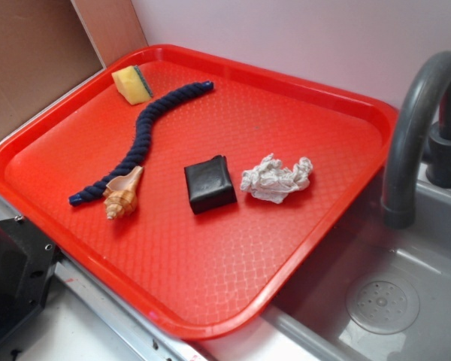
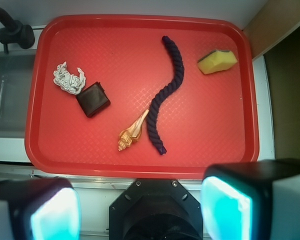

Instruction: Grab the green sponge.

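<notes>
1. Currently hanging high above the tray's (image 2: 140,170) near edge, gripper (image 2: 140,207) spread wide, gripping nothing.
2. Facing the green sponge (image 2: 217,61) well apart, lying at the far left corner, beyond the blue rope (image 2: 166,90).
3. Showing its long axis running left-right, slightly tilted.

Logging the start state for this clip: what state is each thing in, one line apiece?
green sponge: lying free near the tray's corner, ungrasped
blue rope: lying loose in an S-curve
seashell: on its side, touching the rope
black pad: flat, beside the crumpled cloth
red tray: flat on the counter
claw: open, above the tray's near edge, holding nothing
</notes>
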`<control>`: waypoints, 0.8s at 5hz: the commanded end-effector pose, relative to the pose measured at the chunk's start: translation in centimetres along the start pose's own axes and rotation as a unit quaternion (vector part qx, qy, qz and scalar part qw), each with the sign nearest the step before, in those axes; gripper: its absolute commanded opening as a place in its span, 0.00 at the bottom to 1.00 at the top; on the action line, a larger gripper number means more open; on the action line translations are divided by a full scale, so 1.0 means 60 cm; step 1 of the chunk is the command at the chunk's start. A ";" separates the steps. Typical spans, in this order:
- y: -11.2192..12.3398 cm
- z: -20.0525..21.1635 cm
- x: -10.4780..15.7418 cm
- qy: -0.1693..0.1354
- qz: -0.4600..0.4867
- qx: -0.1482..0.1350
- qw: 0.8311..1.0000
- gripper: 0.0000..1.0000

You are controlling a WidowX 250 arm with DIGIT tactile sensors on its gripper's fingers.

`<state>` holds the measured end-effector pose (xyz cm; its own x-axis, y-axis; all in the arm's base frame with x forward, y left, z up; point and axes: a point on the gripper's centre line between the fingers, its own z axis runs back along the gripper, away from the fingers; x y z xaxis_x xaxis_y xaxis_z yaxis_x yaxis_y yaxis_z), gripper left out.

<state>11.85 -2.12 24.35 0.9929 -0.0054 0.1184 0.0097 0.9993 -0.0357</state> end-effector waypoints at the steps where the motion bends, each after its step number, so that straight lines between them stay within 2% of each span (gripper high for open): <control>1: 0.000 0.000 0.000 0.000 0.000 0.000 1.000 1.00; 2: 0.029 -0.015 0.028 -0.056 0.094 -0.004 0.994 1.00; 3: 0.053 -0.039 0.052 -0.093 0.176 0.024 0.980 1.00; 4: 0.083 -0.066 0.073 -0.123 0.236 0.025 0.964 1.00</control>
<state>16.58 2.28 20.08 0.8415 0.4382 0.3162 -0.4366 0.8961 -0.0799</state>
